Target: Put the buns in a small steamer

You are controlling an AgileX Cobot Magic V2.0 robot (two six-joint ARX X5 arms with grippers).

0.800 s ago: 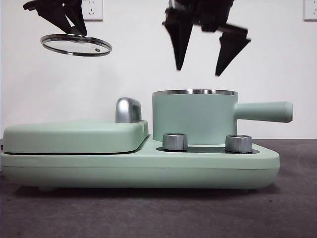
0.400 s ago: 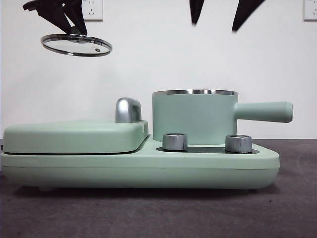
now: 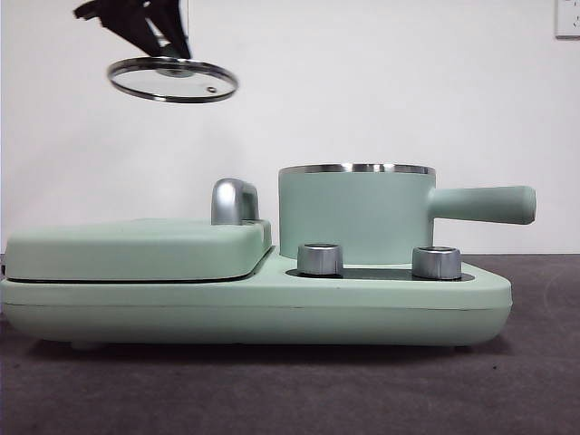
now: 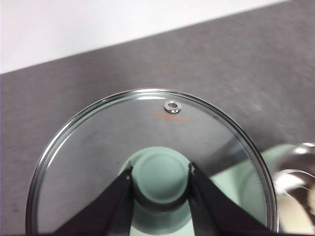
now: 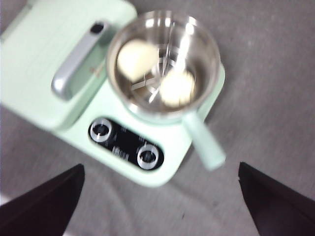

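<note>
Both buns lie inside the small steamer (image 5: 199, 46), shown from above in the right wrist view: one smooth bun (image 5: 137, 59) and another bun (image 5: 177, 87), blurred. In the front view the steamer (image 3: 355, 213) stands uncovered on the mint-green cooker and the buns are hidden by its wall. My left gripper (image 4: 160, 173) is shut on the green knob of the glass lid (image 4: 98, 147). That lid (image 3: 172, 80) hangs high, left of the pot, above the flat griddle side. My right gripper (image 5: 161, 166) is open, high above the cooker and out of the front view.
A flat mint-green griddle lid (image 3: 136, 249) with a chrome handle (image 3: 234, 201) covers the cooker's left half. Two chrome knobs (image 3: 320, 258) (image 3: 436, 262) sit in front of the pot. The steamer's straight handle (image 3: 485, 204) sticks out to the right. Grey table surrounds the cooker.
The open right gripper rose from above the pot and left the front view. The left gripper carried the lid a little to the right, towards the pot.
</note>
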